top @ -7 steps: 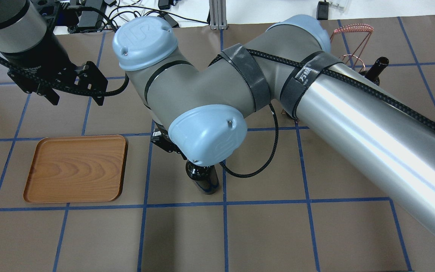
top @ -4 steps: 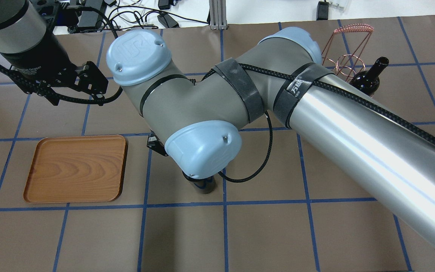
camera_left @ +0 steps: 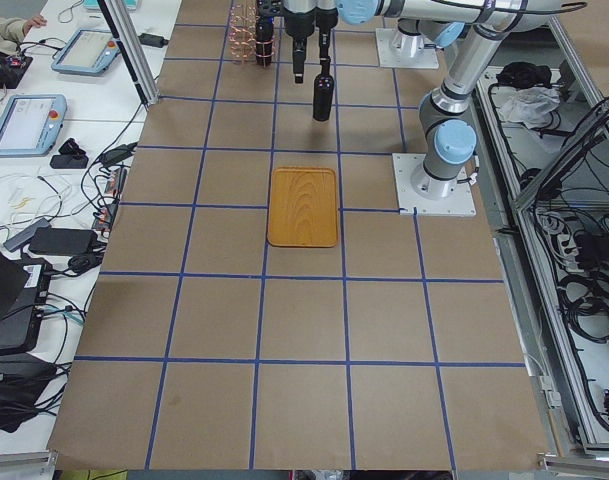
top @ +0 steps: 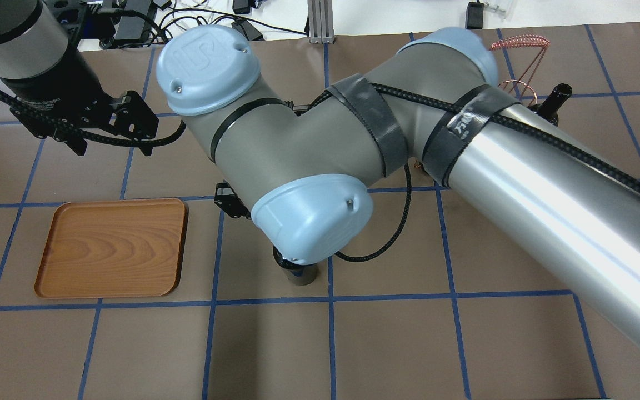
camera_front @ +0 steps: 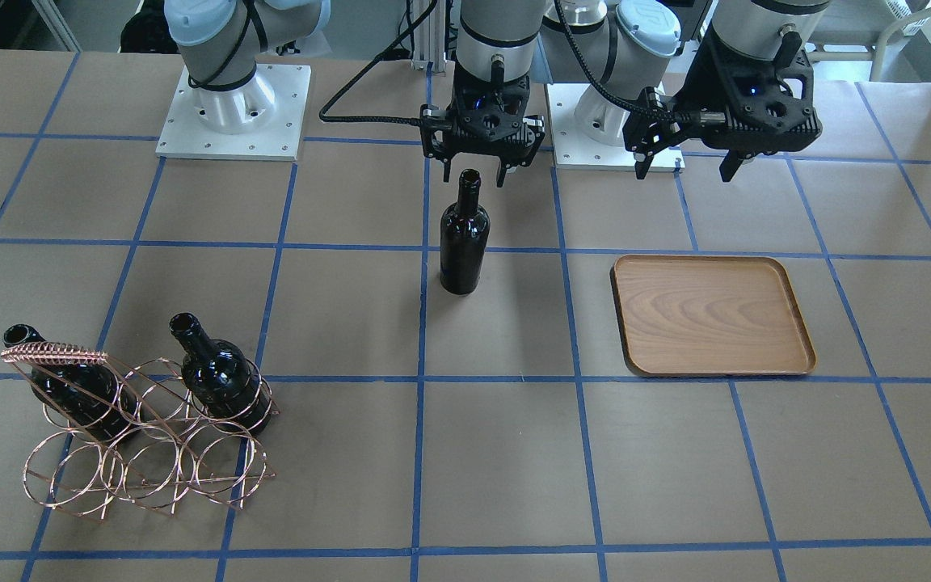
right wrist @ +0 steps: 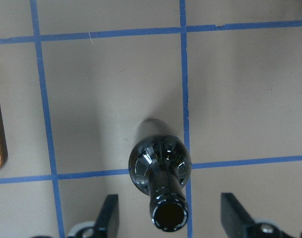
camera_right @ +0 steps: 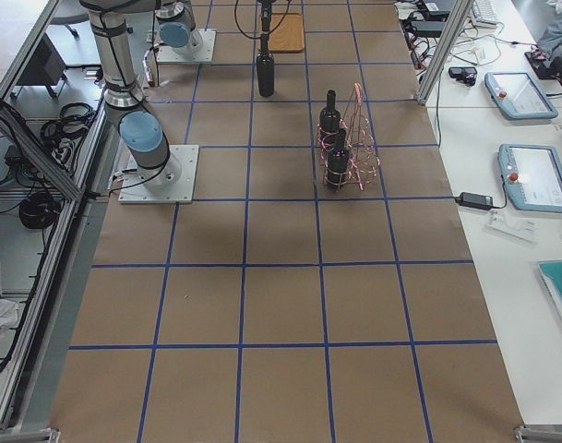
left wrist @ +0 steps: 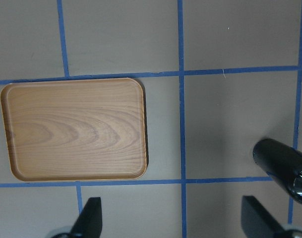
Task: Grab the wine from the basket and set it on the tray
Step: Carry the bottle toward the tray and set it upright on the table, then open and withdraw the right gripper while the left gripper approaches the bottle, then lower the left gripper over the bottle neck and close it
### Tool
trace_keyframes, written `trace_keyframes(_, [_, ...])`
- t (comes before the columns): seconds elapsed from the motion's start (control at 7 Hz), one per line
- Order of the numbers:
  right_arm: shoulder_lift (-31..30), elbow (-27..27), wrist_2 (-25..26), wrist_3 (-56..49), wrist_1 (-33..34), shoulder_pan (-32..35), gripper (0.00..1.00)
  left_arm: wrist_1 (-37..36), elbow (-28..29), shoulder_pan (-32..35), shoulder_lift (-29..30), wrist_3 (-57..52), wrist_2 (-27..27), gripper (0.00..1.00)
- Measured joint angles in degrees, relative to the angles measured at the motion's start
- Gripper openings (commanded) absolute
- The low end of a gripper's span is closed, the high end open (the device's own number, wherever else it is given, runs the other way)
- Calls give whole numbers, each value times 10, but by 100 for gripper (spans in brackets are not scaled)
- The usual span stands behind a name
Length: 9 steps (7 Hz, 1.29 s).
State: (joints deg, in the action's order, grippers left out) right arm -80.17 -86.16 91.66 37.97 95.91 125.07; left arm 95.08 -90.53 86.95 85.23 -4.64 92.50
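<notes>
A nearly black wine bottle (camera_front: pixel 465 242) stands upright on the table, to the right of the wooden tray (top: pixel 111 247) in the overhead view. My right gripper (camera_front: pixel 478 168) is open just over its mouth. In the right wrist view the fingers (right wrist: pixel 108 218) stand wide on either side of the bottle (right wrist: pixel 160 171) without touching it. My left gripper (camera_front: pixel 688 166) is open and empty, held above the table behind the tray (camera_front: pixel 712 315). The left wrist view shows the tray (left wrist: pixel 74 129) and the bottle (left wrist: pixel 284 168). The copper wire basket (camera_front: pixel 142 440) holds two more bottles (camera_front: pixel 219 376).
The basket stands at the far right of the table in the overhead view, where its coiled handle (top: pixel 520 41) shows. My right arm's wrist hides most of the standing bottle (top: pixel 298 273) there. Blue tape lines grid the brown table.
My right arm's wrist and elbow have shifted a little over the standing bottle, which stays in place. The left gripper and the tray have not moved.
</notes>
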Motion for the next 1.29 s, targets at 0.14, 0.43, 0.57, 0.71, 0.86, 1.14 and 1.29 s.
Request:
trace_keyframes(0.14, [-19, 1, 0, -19, -7, -16, 99, 0, 0, 0, 2, 0, -1, 100])
trace_keyframes(0.43, [-56, 2, 0, -96, -42, -84, 100, -3, -1, 9, 5, 1, -9, 100])
trace_keyframes(0.57, [-80, 2, 0, -151, -68, -132, 100, -4, -1, 28, 8, 11, -18, 100])
trace_keyframes(0.71, [-102, 3, -1, -211, -90, -189, 100, -6, -1, 63, 15, 32, -25, 100])
trace_keyframes(0.86, [-115, 10, -2, -272, -113, -245, 100, -12, -1, 105, 23, 60, -30, 100])
trace_keyframes(1.14, [-124, 32, -4, -337, -143, -313, 100, -36, -3, 189, 43, 115, -35, 100])
trace_keyframes(1.29, [-125, 37, -4, -345, -140, -323, 100, -58, -13, 229, 57, 139, -35, 100])
